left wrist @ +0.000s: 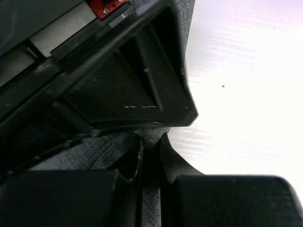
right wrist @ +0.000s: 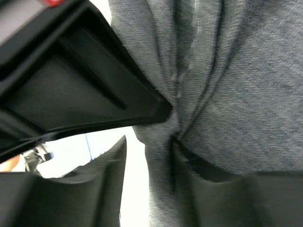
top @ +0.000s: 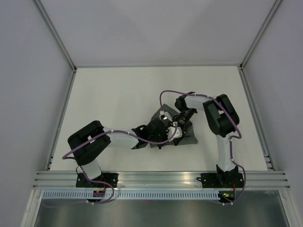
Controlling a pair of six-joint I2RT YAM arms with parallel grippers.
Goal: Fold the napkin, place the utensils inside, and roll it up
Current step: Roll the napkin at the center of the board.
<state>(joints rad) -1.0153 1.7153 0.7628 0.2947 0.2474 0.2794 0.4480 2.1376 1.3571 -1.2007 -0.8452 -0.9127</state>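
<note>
The dark grey napkin lies bunched at the middle of the table, mostly hidden under both grippers. My left gripper comes in from the left. In the left wrist view its jaws are closed on a narrow fold of the napkin. My right gripper comes in from the right, right beside the left one. In the right wrist view a gathered strip of napkin runs against one finger, with a bright gap to the other finger. No utensils are in view.
White table with grey walls behind and at the sides, and an aluminium rail along the near edge. Each wrist view is partly blocked by the other gripper's black finger.
</note>
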